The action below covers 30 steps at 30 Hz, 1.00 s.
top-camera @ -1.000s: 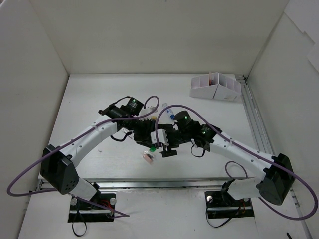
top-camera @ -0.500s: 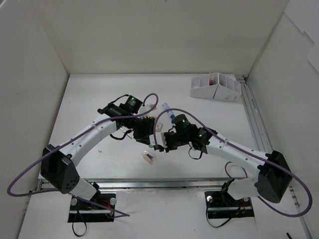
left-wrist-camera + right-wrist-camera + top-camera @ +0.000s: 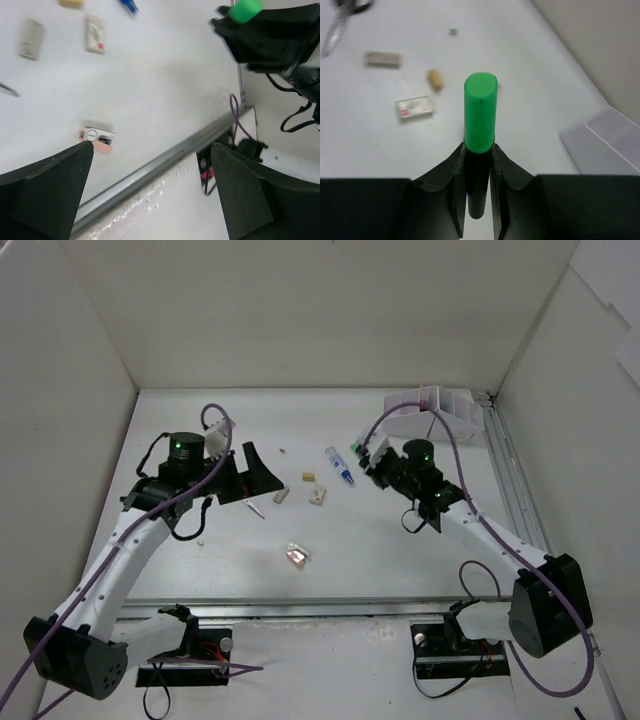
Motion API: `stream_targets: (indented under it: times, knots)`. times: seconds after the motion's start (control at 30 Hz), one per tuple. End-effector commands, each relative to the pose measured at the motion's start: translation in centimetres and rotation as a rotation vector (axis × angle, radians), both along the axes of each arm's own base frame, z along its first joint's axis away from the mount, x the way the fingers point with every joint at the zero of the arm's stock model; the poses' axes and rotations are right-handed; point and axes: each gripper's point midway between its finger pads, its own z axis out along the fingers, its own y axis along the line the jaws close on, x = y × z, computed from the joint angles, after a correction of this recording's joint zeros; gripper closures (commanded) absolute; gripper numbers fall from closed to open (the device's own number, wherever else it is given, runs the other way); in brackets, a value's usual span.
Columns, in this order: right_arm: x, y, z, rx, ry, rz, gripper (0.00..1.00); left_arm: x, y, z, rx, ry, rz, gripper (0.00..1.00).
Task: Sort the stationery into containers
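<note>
My right gripper [image 3: 479, 150] is shut on a green-capped marker [image 3: 480, 112], whose black barrel sits between the jaws with the cap sticking out ahead. In the top view this right gripper [image 3: 368, 454] holds the marker [image 3: 356, 447] above the table, left of and nearer than the white organiser [image 3: 432, 412]. My left gripper [image 3: 262, 468] hangs open at mid-left with nothing in it, and its wrist view shows the left gripper [image 3: 152, 146] spread wide over the table's front rail. A blue-tipped tube [image 3: 340, 465], a beige eraser [image 3: 309, 477] and two white erasers [image 3: 318, 497] [image 3: 281, 495] lie loose between the arms.
A small pink and white item [image 3: 298, 555] lies near the front edge, also the pink and white item [image 3: 97, 136] in the left wrist view. Scissors [image 3: 340, 20] lie far left in the right wrist view. White walls close in the back and sides. A metal rail [image 3: 515, 490] runs along the right.
Both grippers were together at mid-table. The left one has opened and pulled back to the left. The right one has shut on the green-capped marker and carried it right and towards the back.
</note>
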Motion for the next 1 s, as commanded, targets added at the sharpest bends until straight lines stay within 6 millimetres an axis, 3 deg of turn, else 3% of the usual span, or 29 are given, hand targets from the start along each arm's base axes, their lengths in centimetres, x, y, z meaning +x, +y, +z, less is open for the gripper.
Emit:
stream_targets:
  times: [0.0,0.07,0.1,0.13,0.17,0.2,0.33,0.37,0.4,0.57,0.7,0.97]
  knots:
    - [8.1,-7.4,8.2,0.273,-0.164,-0.429,1.0,3.1,3.1,2.7,-0.013,-0.147,0.205,0.0]
    - [11.4,-11.0,9.7,0.39,-0.143,-0.604,1.0,4.0,4.5,1.9,0.043,-0.148,0.281,0.01]
    - [13.1,-15.0,10.1,0.426,-0.151,-0.752,1.0,4.4,4.8,1.1,0.066,-0.136,0.296,0.01]
    - [14.8,-16.4,10.4,0.475,-0.141,-0.817,1.0,4.6,4.9,0.8,0.079,-0.137,0.301,0.0]
    - [15.8,-17.7,10.5,0.482,-0.148,-0.859,1.0,5.1,5.5,0.5,0.101,-0.146,0.316,0.0]
    - [16.6,-20.7,10.7,0.481,-0.179,-0.975,1.0,5.5,5.6,0.0,0.113,-0.148,0.321,0.0]
    - [21.3,-25.8,10.6,0.549,-0.199,-1.145,1.0,6.9,6.5,-0.9,0.162,-0.16,0.364,0.0]
    - [22.0,-28.1,10.6,0.572,-0.204,-1.172,1.0,7.4,6.9,-1.0,0.173,-0.159,0.375,0.0]
    - [23.5,-28.5,10.2,0.6,-0.19,-1.173,1.0,7.8,7.3,-1.3,0.179,-0.153,0.382,0.0]
    - [26.6,-30.6,9.2,0.594,-0.217,-1.2,1.0,9.0,7.5,-2.3,0.195,-0.139,0.37,0.0]
    - [28.7,-30.4,7.6,0.587,-0.203,-1.166,0.99,9.7,7.6,-2.9,0.201,-0.137,0.368,0.0]
    - [30.7,-28.4,4.7,0.627,-0.155,-1.053,0.96,10.3,7.6,-4.0,0.202,-0.123,0.364,0.01]
